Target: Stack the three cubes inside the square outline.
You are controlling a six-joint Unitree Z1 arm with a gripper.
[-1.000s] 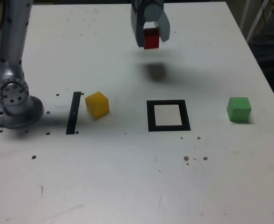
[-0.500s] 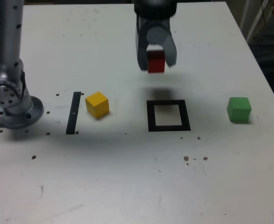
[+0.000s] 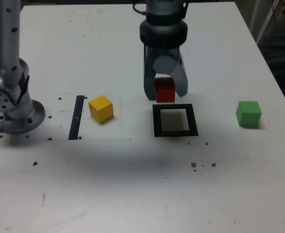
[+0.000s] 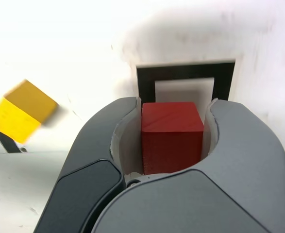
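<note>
Landmark for all positions: the square outline [image 3: 175, 120], a thick black frame with a white centre, lying flat on the white table [image 3: 132, 184].

Gripper [image 3: 165, 93]: pointing down, jaws clamped on the red cube [image 3: 165, 90], one jaw on each side face. In the exterior view the cube sits just behind the outline's far edge and appears lifted off the table; its lower edge stops just above the frame's far bar in the picture. The wrist view confirms the grip: the red cube [image 4: 172, 137] fills the gap between the two grey jaws of the gripper [image 4: 173, 141], and the outline [image 4: 185, 82] shows just beyond it, only partly covered.

Yellow cube [image 3: 101, 108]: on the table, well apart from the outline toward the exterior view's left, resting flat and turned slightly askew. It appears blurred in the wrist view [image 4: 22, 117].

Black strip [image 3: 76, 117]: thin, straight, lying just beyond the yellow cube on the side away from the outline.

Green cube [image 3: 248, 114]: on the table, well apart from the outline toward the exterior view's right, resting flat.

Arm base [image 3: 11, 104]: farther from the outline than the strip, at the exterior view's left edge.

Outline interior: white centre visible, shaded by the gripper.

Table surface: scattered dark specks in front of the outline.
</note>
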